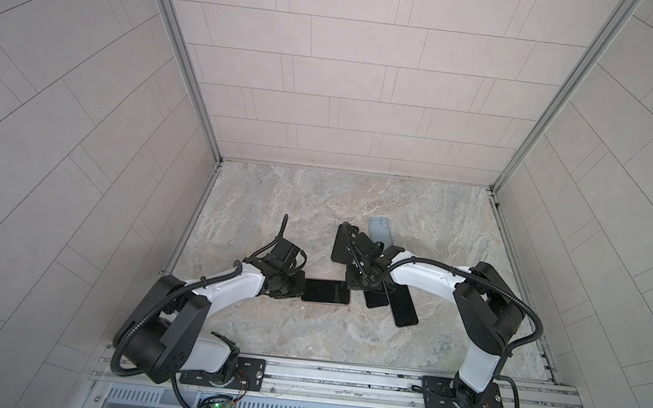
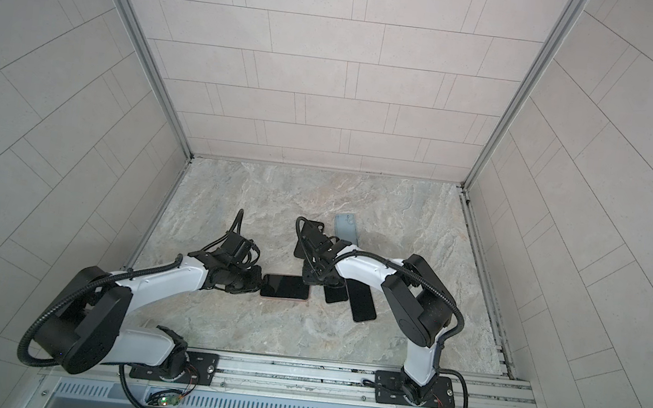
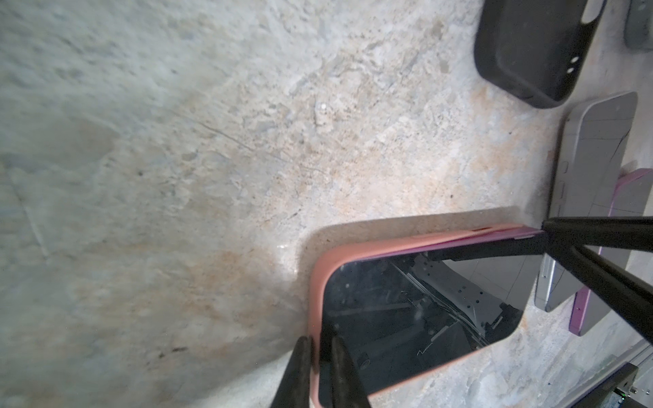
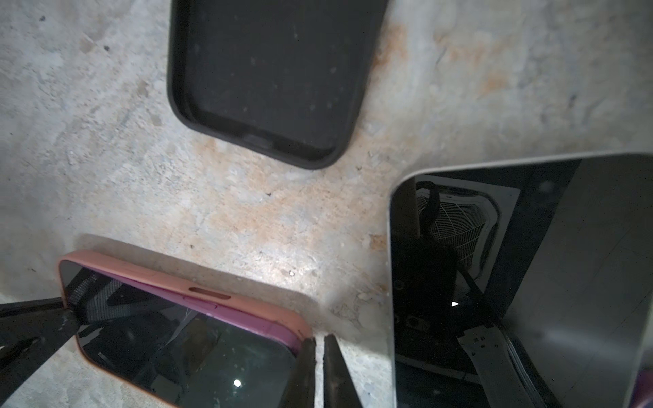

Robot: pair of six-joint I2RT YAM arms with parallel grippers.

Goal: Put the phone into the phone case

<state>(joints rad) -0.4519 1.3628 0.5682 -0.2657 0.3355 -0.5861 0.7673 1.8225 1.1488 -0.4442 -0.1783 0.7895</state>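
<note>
1. Top view: On the marbled bench [image 1: 317,200], the phone [image 1: 326,291] lies screen up, lengthwise between the two arms. It sits inside the pink phone case [image 1: 326,304], of which only a thin edge shows. The left claw [image 1: 300,290] meets its left end, and the right claw [image 1: 349,286] meets its rear right corner.
2. Left wrist view: The left claw [image 3: 319,341], fingers nearly together, is clamped over the end rim of the phone case [image 3: 318,275]. The phone [image 3: 424,318] sits in the case with one long purple side lifted above the rim. At that side's far corner the right claw [image 3: 547,229] touches, tips together.
3. Right wrist view: The right claw [image 4: 319,341], drawn together and holding nothing, stands against a corner of the phone case [image 4: 152,272]. The purple edge of the phone [image 4: 198,353] shows above the pink rim. The left claw [image 4: 53,318] sits at the opposite end. An empty black case [image 4: 275,70] and a grey-rimmed spare phone [image 4: 494,282] lie nearby.
</note>
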